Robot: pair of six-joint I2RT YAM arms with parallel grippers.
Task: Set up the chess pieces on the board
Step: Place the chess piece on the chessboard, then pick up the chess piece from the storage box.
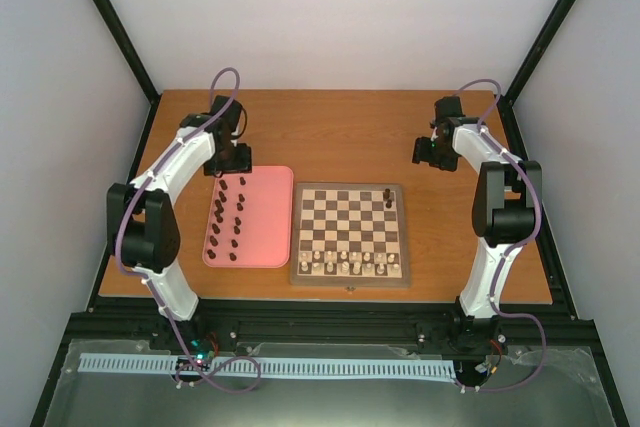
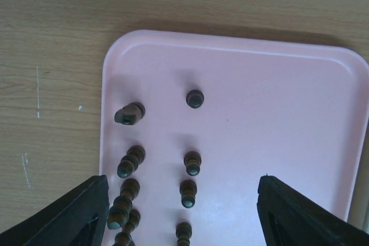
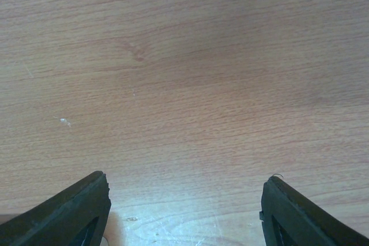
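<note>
Several dark chess pieces (image 1: 230, 217) stand in two rows on a pink tray (image 1: 268, 222) to the left of the board (image 1: 349, 277). One or two dark pieces (image 1: 388, 197) stand at the board's far right. My left gripper (image 1: 231, 159) hangs over the tray's far end, open. In the left wrist view the left gripper (image 2: 183, 178) has dark pieces (image 2: 192, 163) on the tray (image 2: 277, 102) below its gap and holds none. My right gripper (image 1: 429, 151) is over bare table, off the board's far right corner, and the right gripper (image 3: 185, 176) is open and empty.
Pale pieces (image 1: 350, 265) fill the board's two near rows. The wooden table (image 3: 184, 73) runs behind the tray and board. Black frame posts stand at the table's left and right edges.
</note>
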